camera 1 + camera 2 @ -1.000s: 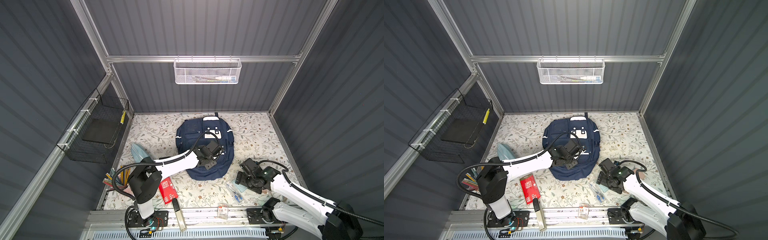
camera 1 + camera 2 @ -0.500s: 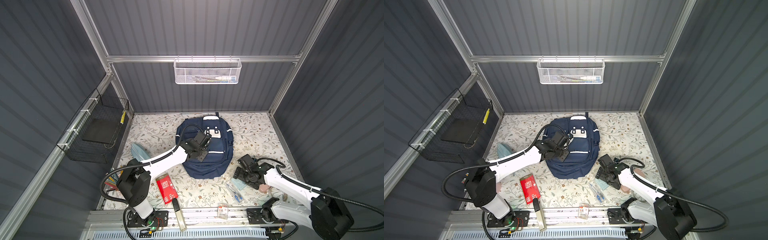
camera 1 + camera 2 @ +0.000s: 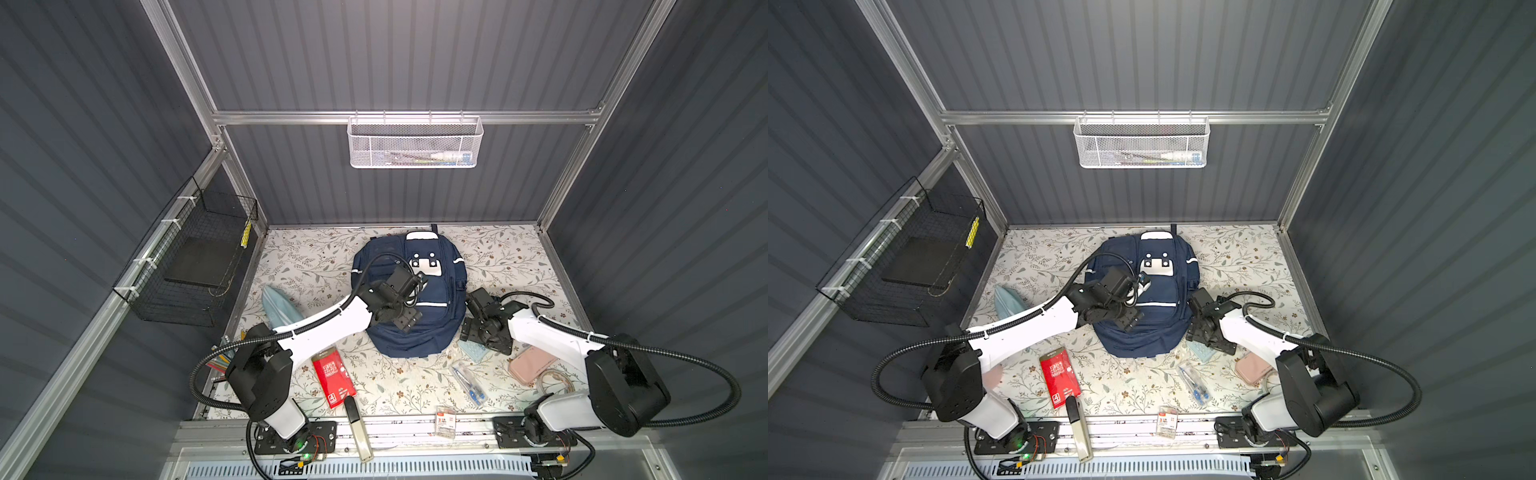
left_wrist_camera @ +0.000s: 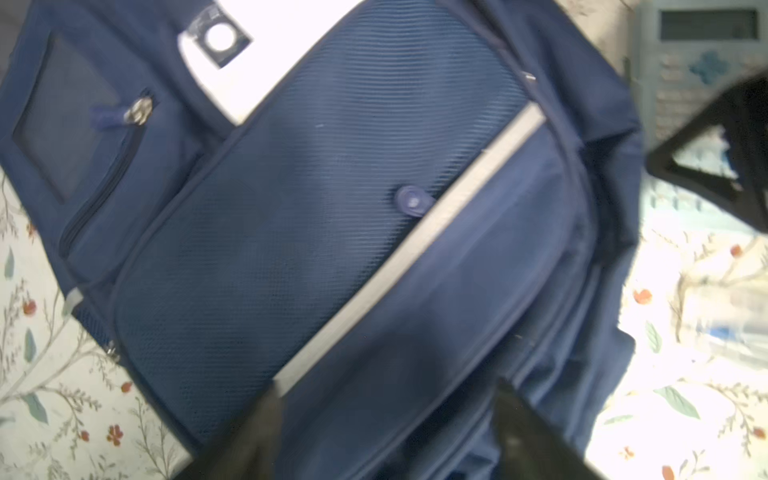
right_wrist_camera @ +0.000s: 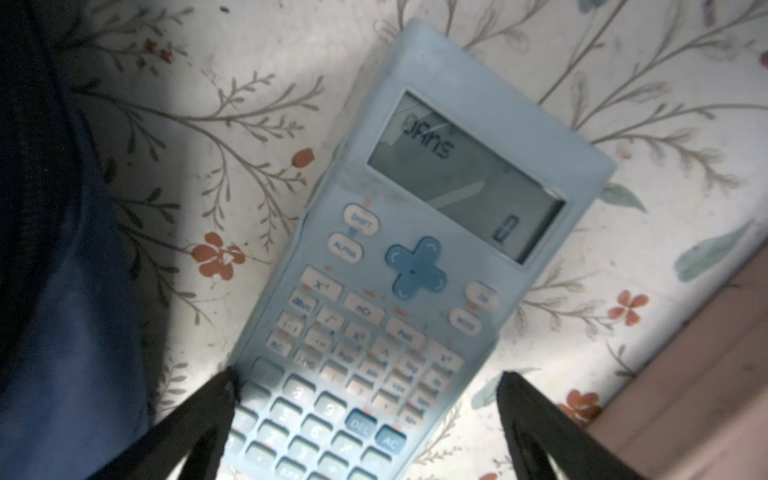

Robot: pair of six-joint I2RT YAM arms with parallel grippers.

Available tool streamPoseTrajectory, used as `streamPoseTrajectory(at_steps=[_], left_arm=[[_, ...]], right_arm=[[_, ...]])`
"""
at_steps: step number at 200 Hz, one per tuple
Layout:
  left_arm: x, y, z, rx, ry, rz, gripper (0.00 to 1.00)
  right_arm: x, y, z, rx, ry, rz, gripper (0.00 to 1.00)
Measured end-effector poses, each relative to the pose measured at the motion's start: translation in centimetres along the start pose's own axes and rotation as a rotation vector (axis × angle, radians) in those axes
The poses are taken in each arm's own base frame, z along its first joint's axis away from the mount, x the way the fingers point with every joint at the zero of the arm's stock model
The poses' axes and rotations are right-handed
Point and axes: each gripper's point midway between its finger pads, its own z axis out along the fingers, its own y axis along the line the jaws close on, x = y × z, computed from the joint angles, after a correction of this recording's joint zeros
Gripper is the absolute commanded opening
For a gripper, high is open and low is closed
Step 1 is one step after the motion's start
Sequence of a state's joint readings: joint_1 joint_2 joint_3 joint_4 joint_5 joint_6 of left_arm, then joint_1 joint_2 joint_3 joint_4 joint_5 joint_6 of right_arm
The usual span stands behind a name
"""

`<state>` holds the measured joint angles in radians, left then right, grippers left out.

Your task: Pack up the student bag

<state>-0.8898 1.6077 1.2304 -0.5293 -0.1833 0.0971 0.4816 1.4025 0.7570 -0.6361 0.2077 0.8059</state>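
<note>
Under everything, a flowery table. In the middle of it, flat with its front up, the big navy student bag. Left of the bag, on the table, a light-blue pouch. Closer to the front edge, a red packet. On the far right, partly under the white arm, a pink case. Right over the lower front of the bag, the left gripper, wide open and holding nothing, with only blue cloth below. Just beside the bag on the right, the right gripper, wide open too, low over a light-blue calculator, one finger on each side of the keys. Touching or not: cannot tell. Near the calculator, a clear pack of pens.
</note>
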Motion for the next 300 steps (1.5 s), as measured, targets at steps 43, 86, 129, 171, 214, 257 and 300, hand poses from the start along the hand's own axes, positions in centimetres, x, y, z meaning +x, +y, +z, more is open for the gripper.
streamPoseTrajectory(at_steps=[43, 86, 129, 171, 214, 257, 300], left_arm=[[1.1, -1.7, 1.9, -0.035, 0.050, 0.157, 1.00], [1.4, -1.3, 4.3, -0.070, 0.106, 0.173, 0.97], [-1.1, -2.1, 3.6, -0.018, 0.031, 0.156, 0.99], [-1.4, -1.9, 5.6, -0.048, 0.048, 0.176, 1.00], [-1.4, -2.1, 7.5, -0.054, 0.067, 0.193, 0.64], [-2.0, -3.2, 7.4, -0.030, 0.070, 0.191, 0.00], [-5.3, -0.7, 4.6, -0.042, -0.006, -0.001, 0.00]], right_arm=[[-1.0, -0.7, -1.4, -0.048, -0.031, 0.021, 0.99], [0.4, -0.8, -0.8, -0.079, 0.001, 0.010, 0.99], [0.9, -0.9, -0.7, -0.097, 0.001, 0.010, 0.99], [0.9, -0.7, -0.6, -0.112, -0.005, 0.013, 0.99], [0.7, -0.3, -0.7, -0.132, -0.013, 0.018, 0.99], [0.2, -0.7, -0.5, -0.135, -0.010, 0.093, 0.99], [-0.7, -1.6, 1.3, -0.082, 0.037, 0.186, 0.99]])
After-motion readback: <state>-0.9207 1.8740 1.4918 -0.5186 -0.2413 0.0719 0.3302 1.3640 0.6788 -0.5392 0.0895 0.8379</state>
